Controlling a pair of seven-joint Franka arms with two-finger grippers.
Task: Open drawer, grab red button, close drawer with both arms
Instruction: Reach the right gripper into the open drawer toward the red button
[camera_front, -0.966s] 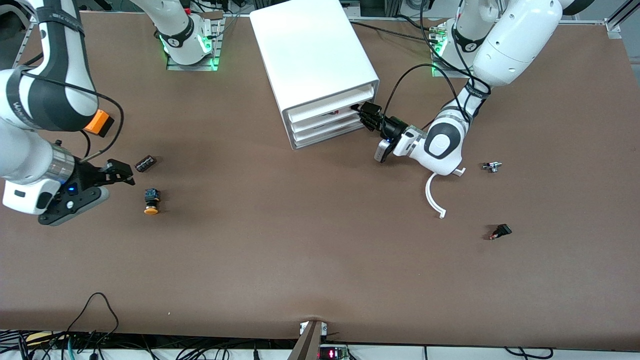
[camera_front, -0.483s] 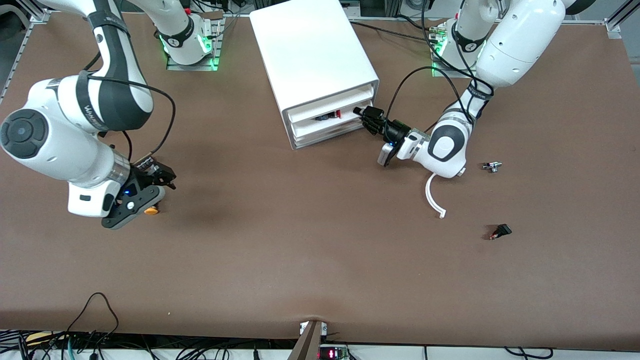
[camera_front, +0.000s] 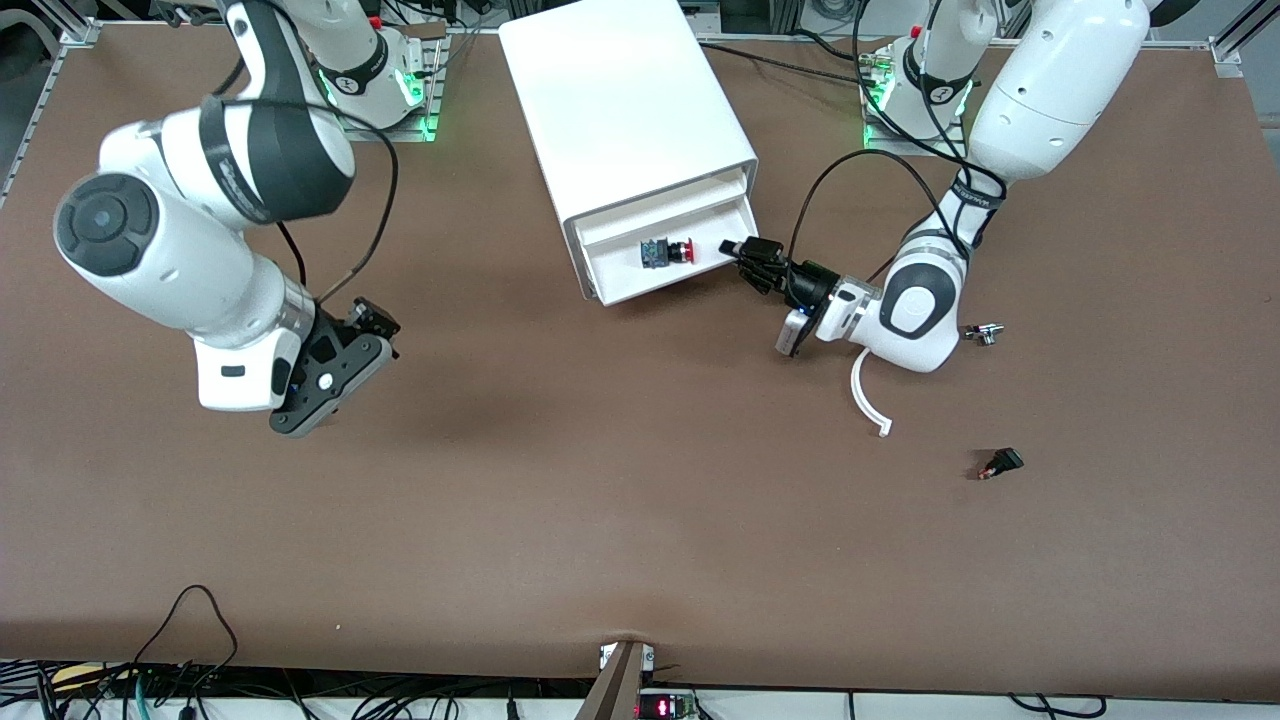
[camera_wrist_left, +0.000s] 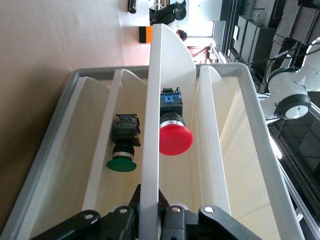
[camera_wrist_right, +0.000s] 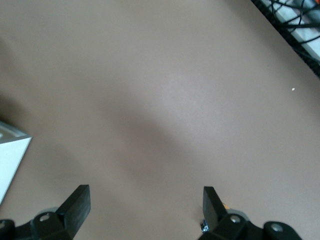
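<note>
The white cabinet (camera_front: 625, 100) has its top drawer (camera_front: 620, 278) pulled out. In that drawer lies the button (camera_front: 668, 251), red cap and black-and-blue body, on its side. My left gripper (camera_front: 745, 255) is shut on the drawer's front panel at the corner toward the left arm's end. The left wrist view shows the panel (camera_wrist_left: 160, 100) edge-on between the left gripper's (camera_wrist_left: 150, 212) jaws, with the red button (camera_wrist_left: 175, 139) on one side of it. My right gripper (camera_front: 370, 320) hangs open over bare table toward the right arm's end, its fingers (camera_wrist_right: 80, 200) wide apart and holding nothing.
A green-capped button (camera_wrist_left: 122, 162) lies in the drawer below. Near the left arm lie a white curved piece (camera_front: 865, 400), a small metal part (camera_front: 985, 333) and a small black part (camera_front: 1003, 462). A white corner (camera_wrist_right: 10, 155) shows in the right wrist view.
The left gripper has drawn the top drawer farther out, baring the red button. The right arm has swung toward the table's middle and now covers the yellow-capped button and black part.
</note>
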